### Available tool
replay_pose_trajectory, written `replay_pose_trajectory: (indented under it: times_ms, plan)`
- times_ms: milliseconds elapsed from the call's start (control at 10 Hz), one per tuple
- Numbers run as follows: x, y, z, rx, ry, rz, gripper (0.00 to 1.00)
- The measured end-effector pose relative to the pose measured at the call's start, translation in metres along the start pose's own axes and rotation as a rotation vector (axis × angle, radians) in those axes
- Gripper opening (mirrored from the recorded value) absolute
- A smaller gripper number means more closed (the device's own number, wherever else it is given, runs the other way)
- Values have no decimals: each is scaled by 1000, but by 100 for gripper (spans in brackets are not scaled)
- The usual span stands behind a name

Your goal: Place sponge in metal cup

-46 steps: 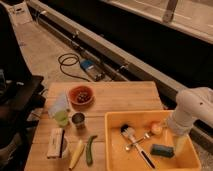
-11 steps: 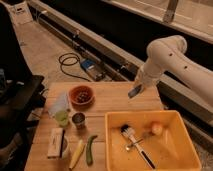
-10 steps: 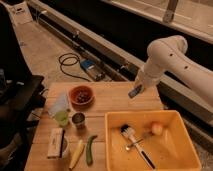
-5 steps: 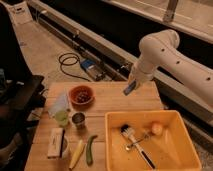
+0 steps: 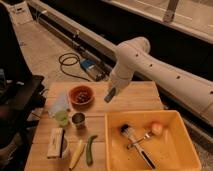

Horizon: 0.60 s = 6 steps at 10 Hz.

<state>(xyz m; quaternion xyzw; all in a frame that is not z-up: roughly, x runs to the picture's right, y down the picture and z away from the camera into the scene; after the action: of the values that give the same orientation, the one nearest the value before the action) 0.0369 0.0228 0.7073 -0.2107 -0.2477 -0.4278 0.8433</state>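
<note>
**Sponge in my grip, cup not yet reached**

My gripper (image 5: 111, 93) hangs above the wooden table (image 5: 137, 95), just right of the orange bowl (image 5: 81, 95). My jaws are closed on the sponge (image 5: 109, 96), which sits tilted between them. I judge the pick done and 1 step left. I must carry the sponge to the metal cup (image 5: 78, 120), standing apart beside the green cup (image 5: 61, 117), and release it over the mouth.

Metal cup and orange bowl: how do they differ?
The metal cup is shiny steel and narrow; the orange bowl is wider and holds something dark. The cup stands nearer the camera than the bowl. Both are upright on the table. The gripper holds the sponge in the air beside the bowl.
</note>
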Motion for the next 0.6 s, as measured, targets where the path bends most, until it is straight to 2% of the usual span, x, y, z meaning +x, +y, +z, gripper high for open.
replay_pose_trajectory:
  times_ms: [100, 400, 500, 600]
  plan:
    - [-13, -10, 16, 2, -50, -31, 0]
    - [-45, -31, 38, 29, -166, -94, 0]
    - [-53, -35, 40, 36, -188, -113, 0]
    - [-52, -34, 40, 36, -188, -112, 0]
